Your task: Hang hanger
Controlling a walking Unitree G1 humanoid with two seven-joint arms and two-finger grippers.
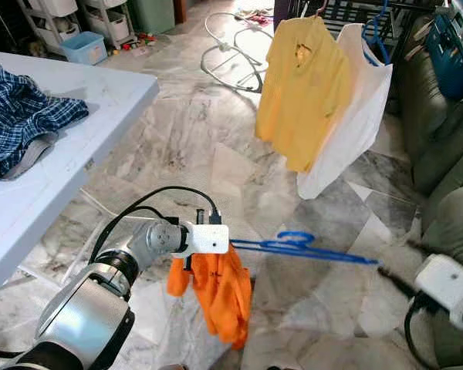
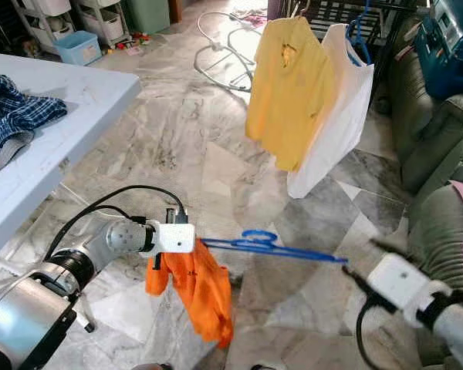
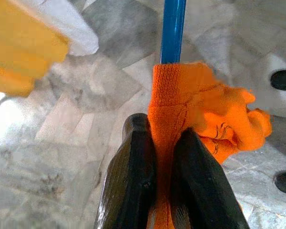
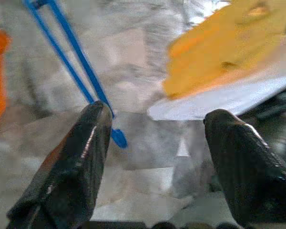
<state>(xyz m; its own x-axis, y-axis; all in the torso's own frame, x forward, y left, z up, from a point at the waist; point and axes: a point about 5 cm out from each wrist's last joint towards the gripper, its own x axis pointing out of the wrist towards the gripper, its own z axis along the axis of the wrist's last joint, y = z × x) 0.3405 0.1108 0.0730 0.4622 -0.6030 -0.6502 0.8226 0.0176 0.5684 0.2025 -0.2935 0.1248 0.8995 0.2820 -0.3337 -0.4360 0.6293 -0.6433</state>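
One blue hanger is held level above the marble floor, carrying one orange garment at its left end. The left hand is clamped on that garment, blue rod emerging beyond it. The right hand stands wide apart, one finger just beside the hanger's far tip. Two garments hang ahead: one yellow shirt, one white shirt. One table at left bears a plaid shirt.

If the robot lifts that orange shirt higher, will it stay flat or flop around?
Probably flop: the orange shirt hangs bunched from the left gripper. It looks light. The blue hanger stays straight, so it seems stiffer.
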